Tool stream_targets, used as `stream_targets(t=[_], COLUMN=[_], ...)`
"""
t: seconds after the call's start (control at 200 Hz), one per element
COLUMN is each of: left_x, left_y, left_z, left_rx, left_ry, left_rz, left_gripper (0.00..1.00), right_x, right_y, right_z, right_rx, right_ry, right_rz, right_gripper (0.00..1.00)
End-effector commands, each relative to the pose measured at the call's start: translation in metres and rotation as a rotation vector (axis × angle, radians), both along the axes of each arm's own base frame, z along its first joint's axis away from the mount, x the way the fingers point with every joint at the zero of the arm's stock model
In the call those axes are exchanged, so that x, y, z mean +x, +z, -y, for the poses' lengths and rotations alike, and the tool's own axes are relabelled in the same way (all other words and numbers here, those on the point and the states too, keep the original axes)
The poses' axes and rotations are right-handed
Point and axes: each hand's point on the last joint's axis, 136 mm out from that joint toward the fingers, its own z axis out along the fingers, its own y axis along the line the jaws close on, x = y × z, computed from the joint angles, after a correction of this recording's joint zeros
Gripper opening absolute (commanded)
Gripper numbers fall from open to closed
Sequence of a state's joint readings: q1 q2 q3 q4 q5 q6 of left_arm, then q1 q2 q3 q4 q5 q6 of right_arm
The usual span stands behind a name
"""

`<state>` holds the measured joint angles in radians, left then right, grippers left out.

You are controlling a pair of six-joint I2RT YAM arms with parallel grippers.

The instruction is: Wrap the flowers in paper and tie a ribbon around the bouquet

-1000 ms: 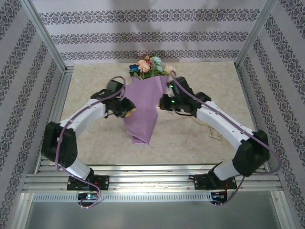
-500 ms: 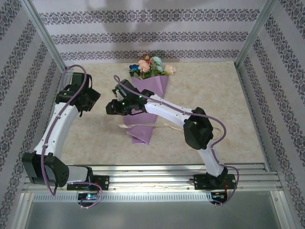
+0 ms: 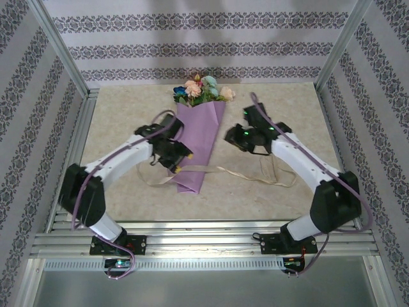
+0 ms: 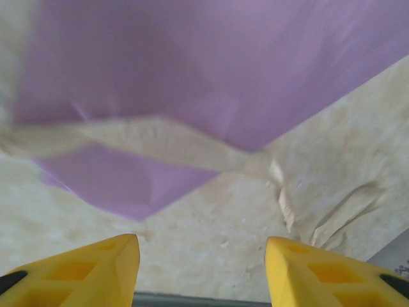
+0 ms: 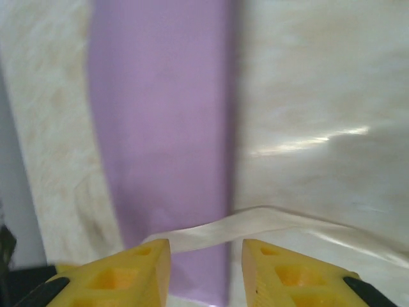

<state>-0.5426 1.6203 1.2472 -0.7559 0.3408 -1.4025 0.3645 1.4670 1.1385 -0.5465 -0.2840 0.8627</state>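
We see the bouquet [image 3: 199, 131], a narrow lilac paper cone with colourful blooms at its far end, lying on the beige surface [image 3: 115, 115]. A thin cream ribbon [image 4: 160, 131] crosses its narrow end. Our left gripper [image 3: 183, 162] sits at its left edge, fingers spread and empty. Our right gripper [image 3: 228, 135] is just right of it, jaws parted, pinching nothing.

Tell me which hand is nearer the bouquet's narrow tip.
Left. The left hand sits beside the bouquet, close to its tip; the right hand hangs off the other side, farther up toward the blooms.
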Motion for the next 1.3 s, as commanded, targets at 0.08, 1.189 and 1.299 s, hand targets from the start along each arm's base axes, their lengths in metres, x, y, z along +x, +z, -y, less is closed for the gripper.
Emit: stream_targets(t=[0.08,1.189,1.299], left_x=[0.008,0.017,0.017], left_y=[-0.031,-0.038,-0.03], left_z=[0.044,-0.042,-0.076], left_rx=[-0.068,0.032,0.065], left_ry=[0.195,0.441,0.487], left_rz=[-0.115,-0.055,-0.036], left_gripper=[0.59,0.0,0.0], right_x=[-0.033,-0.044,-0.041], right_y=[-0.043,-0.077,-0.077], right_z=[0.067,0.01,-0.005], right_rx=[-0.019,0.014,0.011], right_ry=[-0.182,-0.106,-0.075], right_rz=[-0.152,-0.221,-0.213], right_gripper=[0.37,0.42,0.42])
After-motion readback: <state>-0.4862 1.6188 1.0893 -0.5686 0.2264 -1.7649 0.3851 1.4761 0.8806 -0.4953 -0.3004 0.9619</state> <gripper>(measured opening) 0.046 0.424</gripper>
